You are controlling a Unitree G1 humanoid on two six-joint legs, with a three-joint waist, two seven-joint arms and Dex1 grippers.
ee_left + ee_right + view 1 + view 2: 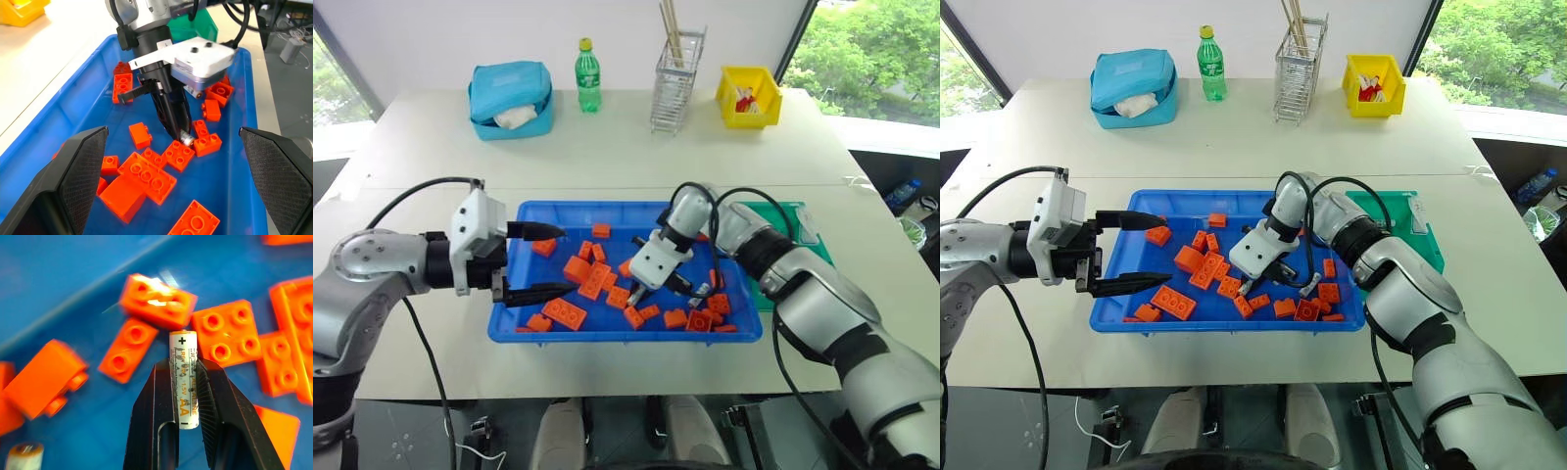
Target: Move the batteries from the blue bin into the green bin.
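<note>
Orange bricks (594, 282) in a bright-blue bin (509, 294); white, orange-lettered battery (183, 377) between black fingers (156, 401).

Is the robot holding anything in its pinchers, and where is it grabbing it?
The right gripper pinches an AA battery around its middle, plus end sticking out. The left gripper is open and holds nothing.

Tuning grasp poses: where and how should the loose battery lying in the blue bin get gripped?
Grip the battery across its round middle, coming from above: it lies flat on the blue bin floor, bare floor around it, an orange brick close by.
</note>
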